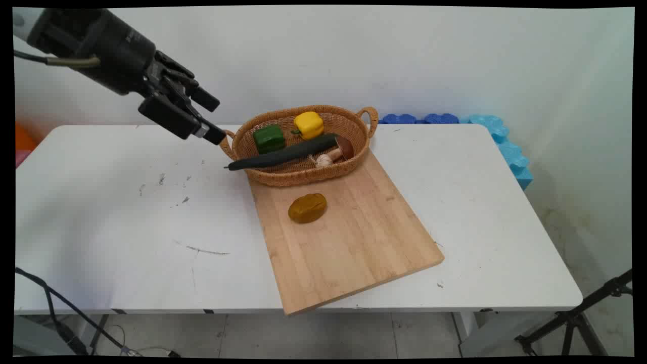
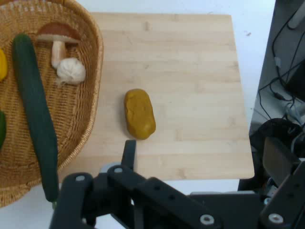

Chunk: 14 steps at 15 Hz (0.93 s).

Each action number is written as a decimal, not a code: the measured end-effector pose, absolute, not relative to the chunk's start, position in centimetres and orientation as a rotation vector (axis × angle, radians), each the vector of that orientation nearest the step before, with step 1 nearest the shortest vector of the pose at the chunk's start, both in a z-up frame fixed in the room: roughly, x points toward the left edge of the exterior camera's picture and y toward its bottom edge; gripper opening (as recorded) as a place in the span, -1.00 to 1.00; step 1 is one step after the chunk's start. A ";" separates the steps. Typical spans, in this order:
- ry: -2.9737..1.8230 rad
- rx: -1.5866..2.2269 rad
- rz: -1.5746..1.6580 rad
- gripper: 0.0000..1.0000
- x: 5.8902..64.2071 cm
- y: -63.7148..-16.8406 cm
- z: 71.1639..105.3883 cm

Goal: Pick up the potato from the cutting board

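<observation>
Main view, gripper: the gripper (image 1: 212, 117) hangs in the air above the bench (image 1: 126, 212), just left of the basket (image 1: 303, 177); its fingers stand apart with nothing between them.
Main view, basket: it sits on the far end of the wooden board (image 1: 354, 237) and holds a green pepper (image 1: 268, 138), a yellow pepper (image 1: 309, 125), a cucumber (image 1: 283, 153), a mushroom (image 1: 343, 148) and a garlic bulb (image 1: 323, 160).
Main view, cucumber: one end sticks out over the basket's left rim.
Main view, potato: a brown potato (image 1: 307, 208) lies on the board, near the basket.
Hand view, fingers: both fingers show, gripping nothing.
Hand view, layout: the potato (image 2: 139, 114) lies alone on the board (image 2: 200, 95), beside the basket (image 2: 93, 71) with the cucumber (image 2: 35, 114), mushroom (image 2: 58, 38) and garlic bulb (image 2: 71, 70).
</observation>
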<state>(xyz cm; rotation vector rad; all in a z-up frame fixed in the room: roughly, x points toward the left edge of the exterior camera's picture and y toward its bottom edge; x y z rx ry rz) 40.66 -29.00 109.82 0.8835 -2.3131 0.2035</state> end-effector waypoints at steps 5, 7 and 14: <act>-2.317 0.953 0.212 1.00 39.9 -29.6 107.2; -2.329 0.986 0.215 1.00 39.0 -30.0 105.3; -2.375 1.089 0.250 1.00 34.8 -32.8 97.9</act>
